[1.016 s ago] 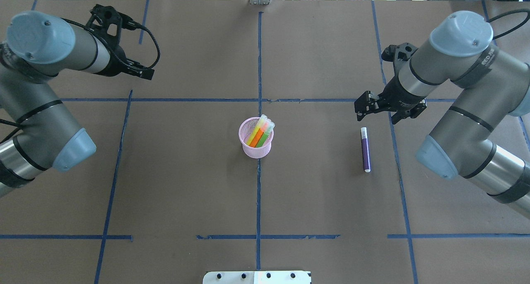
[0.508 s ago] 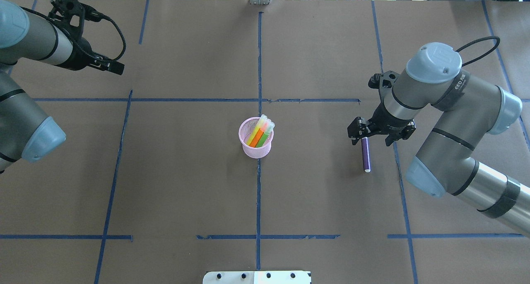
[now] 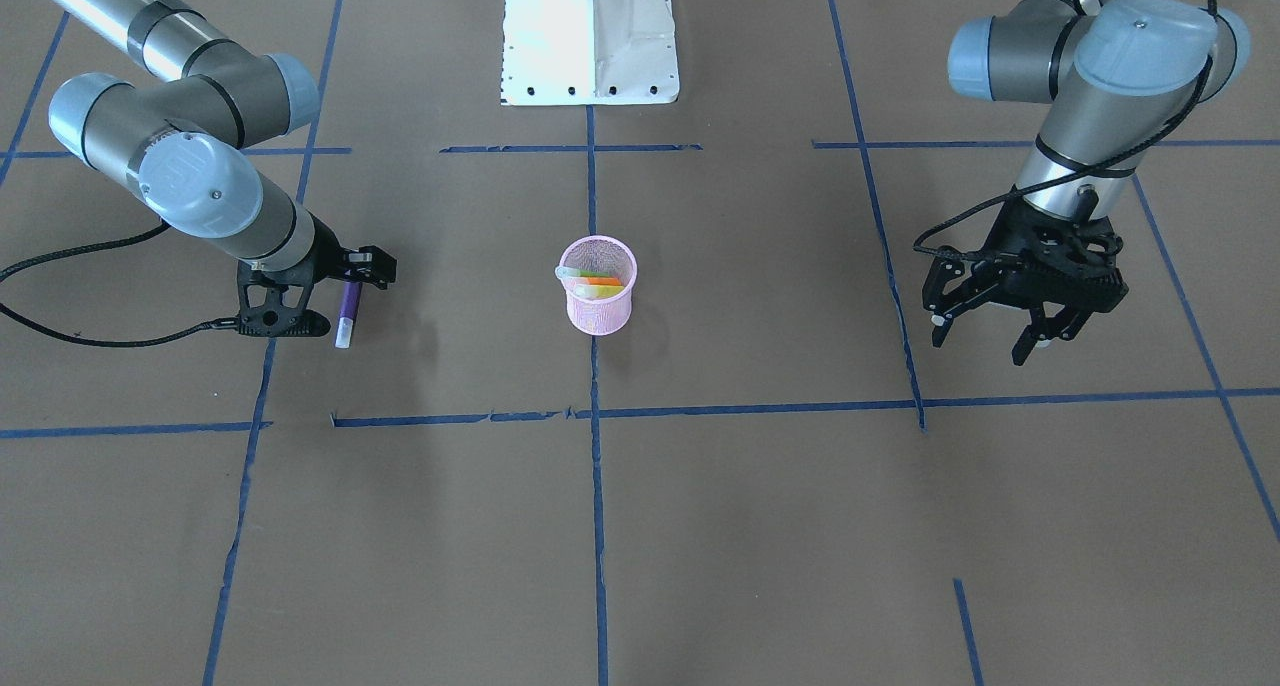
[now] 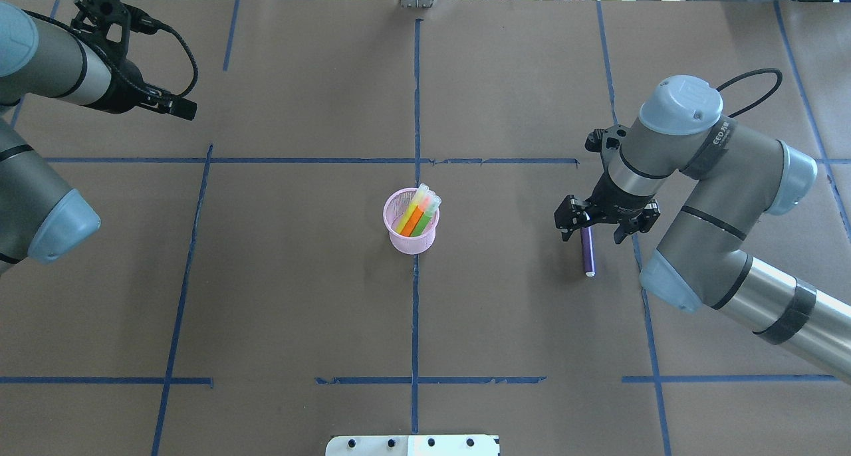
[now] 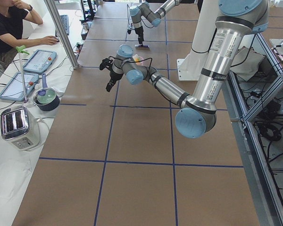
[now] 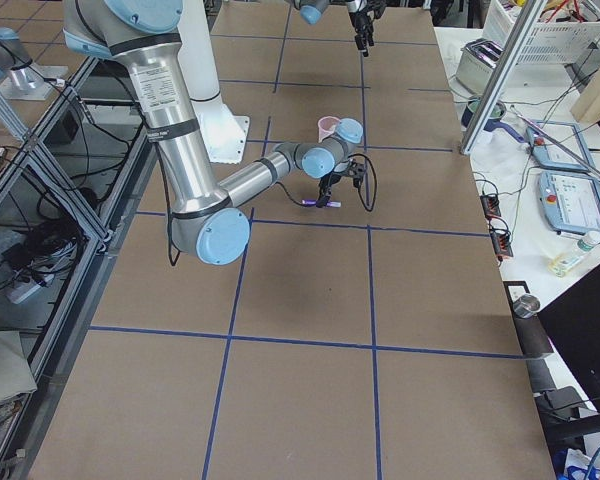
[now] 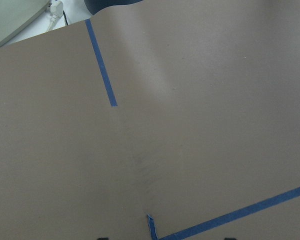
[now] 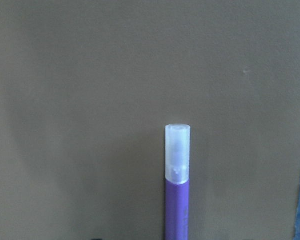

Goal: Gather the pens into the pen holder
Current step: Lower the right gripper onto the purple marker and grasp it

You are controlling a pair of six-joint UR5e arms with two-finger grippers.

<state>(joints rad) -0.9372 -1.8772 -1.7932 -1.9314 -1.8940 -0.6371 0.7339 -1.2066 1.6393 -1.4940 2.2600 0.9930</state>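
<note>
Brown-papered and crossed by blue tape lines [image 4: 415, 97], the bench [image 4: 299, 276] is seen from all sides. At its middle the pink wire-mesh pen holder [image 4: 411, 243] is stood upright. A yellow pen [image 4: 406, 217], an orange pen [image 4: 413, 221] and a green pen [image 4: 422, 225] are leaned inside it, cap ends up.

The purple pen [image 4: 588, 255] is laid flat on the bench, well apart from the holder on the robot's right, with its pale cap end pointed away from the robot. The right pincer [image 4: 584, 225] is held over the pen's middle stretch, and the cap end is hidden by it in the overhead view. Its jaws are set apart, one to each side of the barrel.

The left pincer [image 3: 985, 338] is held above bare paper far off on the robot's left, jaws spread wide.

A black cable [image 3: 90, 341] is looped above the bench next to the right wrist. Past the bench's left end, a toaster [image 5: 16, 127] and a seated operator [image 5: 9, 23] are seen.
</note>
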